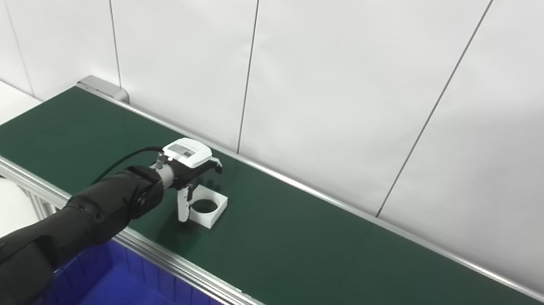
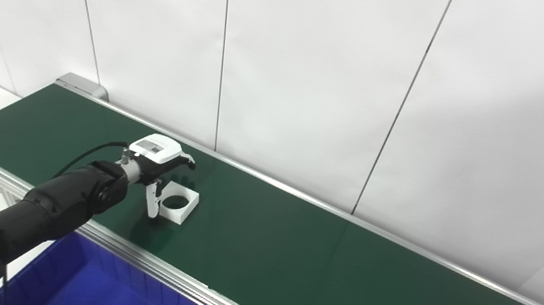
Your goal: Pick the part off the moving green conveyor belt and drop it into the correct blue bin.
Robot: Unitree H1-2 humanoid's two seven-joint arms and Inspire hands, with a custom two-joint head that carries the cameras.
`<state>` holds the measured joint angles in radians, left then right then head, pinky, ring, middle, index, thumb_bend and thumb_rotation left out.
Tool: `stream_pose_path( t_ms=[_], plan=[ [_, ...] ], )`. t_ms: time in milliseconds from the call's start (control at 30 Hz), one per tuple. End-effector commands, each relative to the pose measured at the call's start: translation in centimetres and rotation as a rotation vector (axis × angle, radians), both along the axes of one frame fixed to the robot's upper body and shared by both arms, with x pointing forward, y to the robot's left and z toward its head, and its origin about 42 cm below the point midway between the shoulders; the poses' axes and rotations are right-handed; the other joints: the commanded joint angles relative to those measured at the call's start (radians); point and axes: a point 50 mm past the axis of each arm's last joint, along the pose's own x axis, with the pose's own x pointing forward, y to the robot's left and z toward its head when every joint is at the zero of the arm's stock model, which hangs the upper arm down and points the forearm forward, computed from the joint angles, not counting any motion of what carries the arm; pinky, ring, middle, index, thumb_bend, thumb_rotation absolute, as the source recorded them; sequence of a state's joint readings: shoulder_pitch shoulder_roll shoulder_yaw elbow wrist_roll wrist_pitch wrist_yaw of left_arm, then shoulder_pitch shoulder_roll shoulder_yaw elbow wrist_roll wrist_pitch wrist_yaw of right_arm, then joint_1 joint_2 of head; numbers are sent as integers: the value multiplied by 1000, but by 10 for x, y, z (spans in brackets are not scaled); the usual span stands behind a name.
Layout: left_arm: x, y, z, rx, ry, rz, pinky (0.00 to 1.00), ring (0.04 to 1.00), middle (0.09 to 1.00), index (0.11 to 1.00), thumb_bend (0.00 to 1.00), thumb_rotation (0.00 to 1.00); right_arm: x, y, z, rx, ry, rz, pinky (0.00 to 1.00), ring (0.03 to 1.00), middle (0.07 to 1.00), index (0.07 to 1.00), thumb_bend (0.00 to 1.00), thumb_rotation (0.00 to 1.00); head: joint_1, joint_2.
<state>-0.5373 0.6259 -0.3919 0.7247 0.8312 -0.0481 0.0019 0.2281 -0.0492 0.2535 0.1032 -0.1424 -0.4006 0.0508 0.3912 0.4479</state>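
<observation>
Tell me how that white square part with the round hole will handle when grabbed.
The part looks rigid, so it probably won't flex. It lies flat on the belt, so it's unlikely to roll. Thin walls suggest it's light; the left hand might nudge it.

The part (image 1: 208, 207) was a white square block with a round hole through its middle, lying flat on the green conveyor belt (image 1: 342, 258) near the middle of its width. Below, a blue bin (image 1: 139, 299) sat open-topped; its contents possibly hidden.
</observation>
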Motion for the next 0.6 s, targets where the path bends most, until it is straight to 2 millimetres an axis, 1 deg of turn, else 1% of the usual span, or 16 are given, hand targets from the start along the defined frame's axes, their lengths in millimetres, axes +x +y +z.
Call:
stream_pose_path(
  t_ms=[0, 67, 133, 300, 333, 367, 433, 467, 500, 533, 567],
  plan=[
    [-13, 7, -22, 31, 61, 9, 712, 777, 809, 764, 867, 9, 1, 4, 13, 38, -84, 1, 760, 848, 891, 985, 459, 695, 3, 4],
    [-16, 4, -25, 25, 80, -17, 715, 771, 774, 729, 846, 5, 1, 4, 13, 40, -86, 1, 762, 849, 892, 989, 457, 696, 1, 4],
    [-18, 1, -27, 10, 106, -40, 728, 743, 715, 700, 817, 0, 1, 4, 14, 42, -86, 1, 768, 852, 893, 995, 460, 695, 1, 5],
    [-25, -10, -29, -41, 161, -74, 759, 703, 689, 667, 799, 0, 0, 5, 16, 44, -87, 1, 771, 854, 896, 999, 456, 696, -5, 18],
    [-26, -12, -29, -49, 171, -81, 771, 688, 678, 619, 729, 10, 0, 5, 16, 45, -87, 1, 772, 856, 897, 1000, 460, 697, -7, 22],
    [-28, -15, -29, -60, 177, -94, 766, 670, 659, 535, 588, 37, -1, 5, 17, 45, -87, 0, 772, 855, 897, 1000, 467, 701, -8, 22],
    [-32, -20, -29, -75, 185, -124, 761, 663, 649, 509, 547, 44, -1, 6, 18, 45, -85, -2, 769, 853, 896, 1000, 474, 706, -10, 22],
    [-34, -21, -29, -80, 190, -135, 739, 650, 637, 500, 532, 45, -1, 6, 18, 46, -85, -4, 769, 852, 896, 1000, 481, 708, -11, 28],
    [-35, -23, -30, -86, 195, -143, 585, 578, 580, 484, 520, 23, -1, 6, 18, 46, -87, -4, 766, 849, 895, 998, 488, 712, -11, 28],
    [-37, -27, -30, -89, 205, -152, 560, 566, 569, 482, 519, 19, -1, 5, 18, 47, -89, -3, 766, 848, 895, 998, 488, 713, -12, 28],
    [-39, -29, -29, -91, 211, -158, 497, 547, 553, 477, 518, 9, -1, 5, 18, 48, -90, -3, 766, 848, 895, 998, 489, 714, -12, 28]
  ],
)
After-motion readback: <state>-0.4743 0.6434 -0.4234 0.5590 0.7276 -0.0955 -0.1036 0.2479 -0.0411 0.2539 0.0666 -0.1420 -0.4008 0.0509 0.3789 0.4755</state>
